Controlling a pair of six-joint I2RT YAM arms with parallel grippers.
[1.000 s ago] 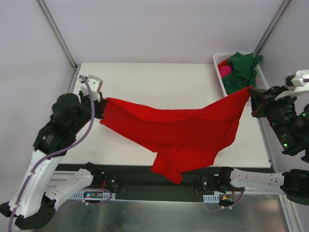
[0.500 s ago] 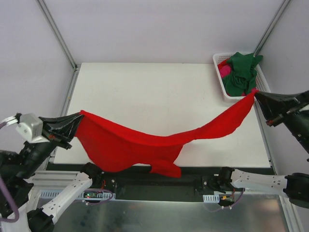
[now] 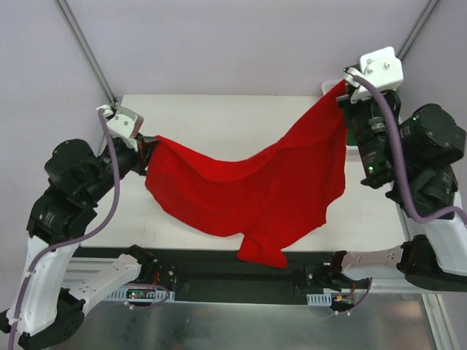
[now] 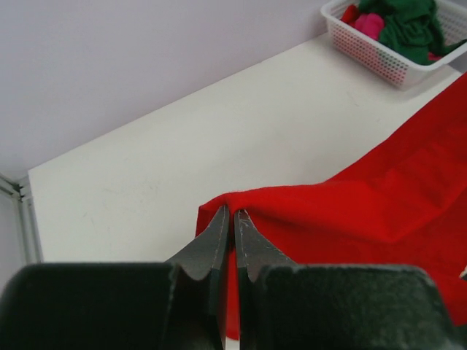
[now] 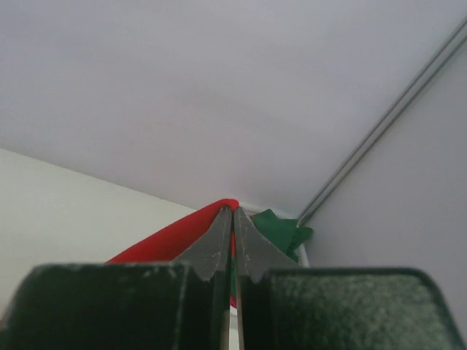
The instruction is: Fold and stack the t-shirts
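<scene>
In the top view a thin grey metal rod [image 3: 84,49] slants down the pale lilac wall at upper left and meets the back corner of the flat, matte white table [image 3: 219,120]. At centre left the left gripper [image 3: 149,148] has its dark jaws pressed together, pinching one corner of the bright red cloth t-shirt [image 3: 252,186]. The left wrist view shows the soft fabric bunched into a small fold at the fingertips. The shirt spreads across the middle of the frame, sagging in a smooth curve between the arms. Its lowest tip overlaps the dark strip below the table's near edge at bottom centre. At upper right the right gripper [image 3: 343,93] is likewise clamped on another corner of the shirt. In the upper right corner of the left wrist view, a white slotted plastic basket [image 4: 379,62] sits on the table. It holds a crumpled dark green t-shirt [image 4: 408,25] and a magenta-pink t-shirt [image 4: 370,24].
</scene>
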